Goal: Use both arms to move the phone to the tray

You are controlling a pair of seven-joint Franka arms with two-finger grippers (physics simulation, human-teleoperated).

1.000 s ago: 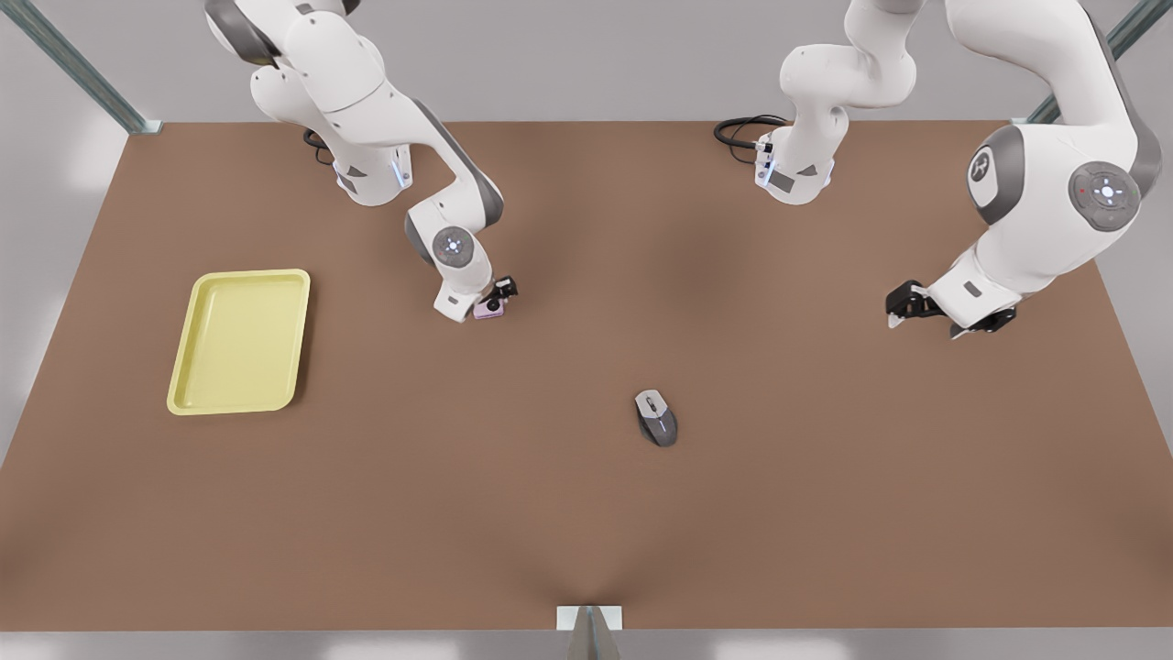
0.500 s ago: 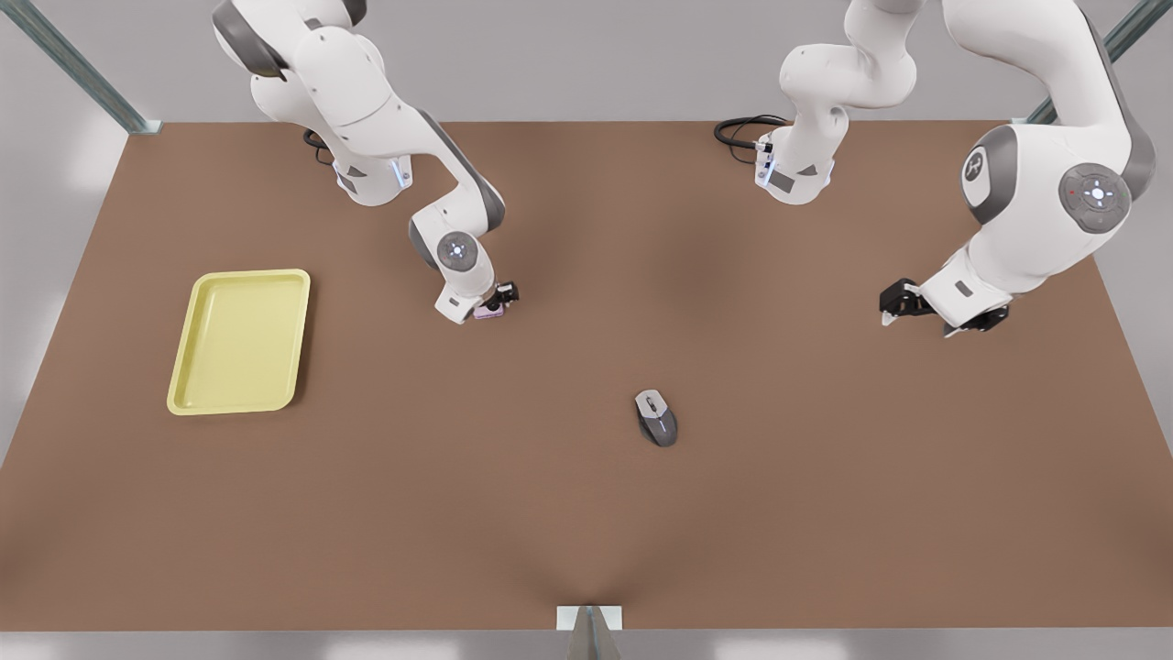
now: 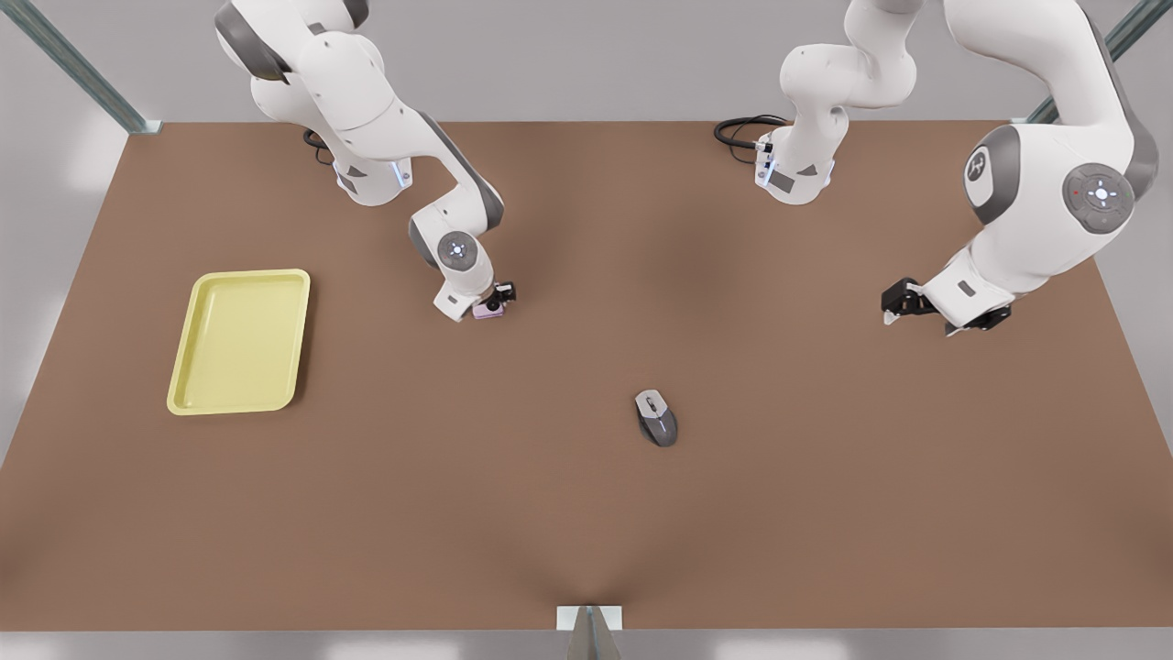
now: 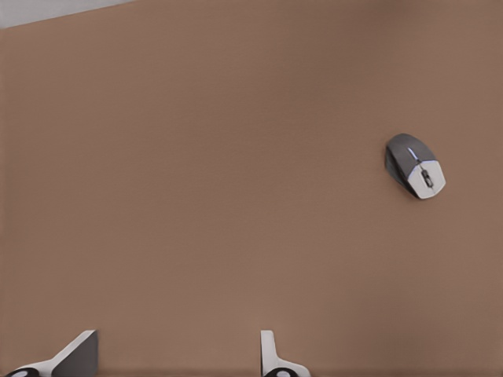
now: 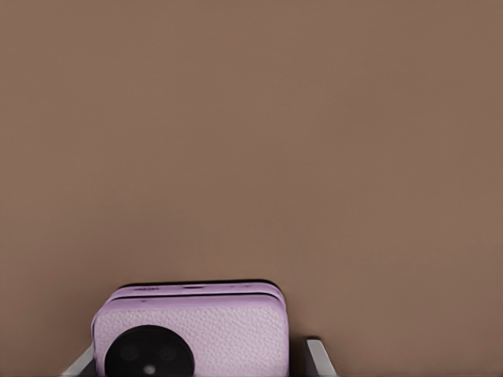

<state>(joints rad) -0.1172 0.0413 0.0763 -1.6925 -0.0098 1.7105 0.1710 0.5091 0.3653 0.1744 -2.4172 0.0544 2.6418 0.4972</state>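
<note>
Near the brown table's (image 3: 586, 513) back middle, the right gripper (image 3: 490, 304) clamps the lilac phone (image 3: 488, 312); the left gripper (image 3: 907, 307) waits spread near the opposite side edge; tray (image 3: 240, 341), mouse (image 3: 656, 417)

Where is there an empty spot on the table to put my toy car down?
The tray is bare inside. There is wide bare table between tray and mouse, and along the near edge. It is crowded where the right gripper is around the phone. The left gripper waits open.
</note>
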